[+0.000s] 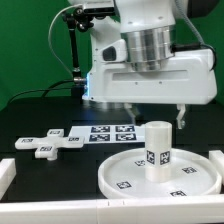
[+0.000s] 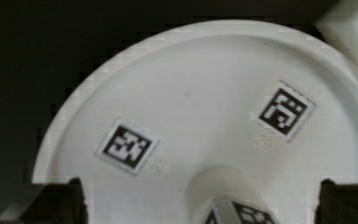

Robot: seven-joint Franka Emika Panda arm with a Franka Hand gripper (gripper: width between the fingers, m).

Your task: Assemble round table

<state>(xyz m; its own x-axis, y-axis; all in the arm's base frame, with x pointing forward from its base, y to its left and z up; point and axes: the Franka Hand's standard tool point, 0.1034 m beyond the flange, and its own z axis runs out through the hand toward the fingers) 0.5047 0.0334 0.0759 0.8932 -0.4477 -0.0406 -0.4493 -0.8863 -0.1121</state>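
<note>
The round disc (image 1: 122, 168) lies flat on the black table at the front, on the exterior view's right. The short cylinder leg (image 1: 157, 148) stands upright on it, tags facing the camera. My gripper (image 1: 157, 116) hangs open just above the leg, one finger to each side of its top, holding nothing. The cross-shaped piece (image 1: 47, 141) lies loose on the table at the exterior view's left. In the wrist view the disc (image 2: 194, 100) fills the picture with two tags, the leg (image 2: 247, 205) shows between my dark fingertips (image 2: 60, 200), and the gripper (image 2: 204, 206) is open.
The marker board (image 1: 112, 132) lies flat behind the disc. White rails border the table at the front left (image 1: 5, 175), along the front and at the right (image 1: 216, 160). A black stand with cables (image 1: 70, 50) rises at the back left.
</note>
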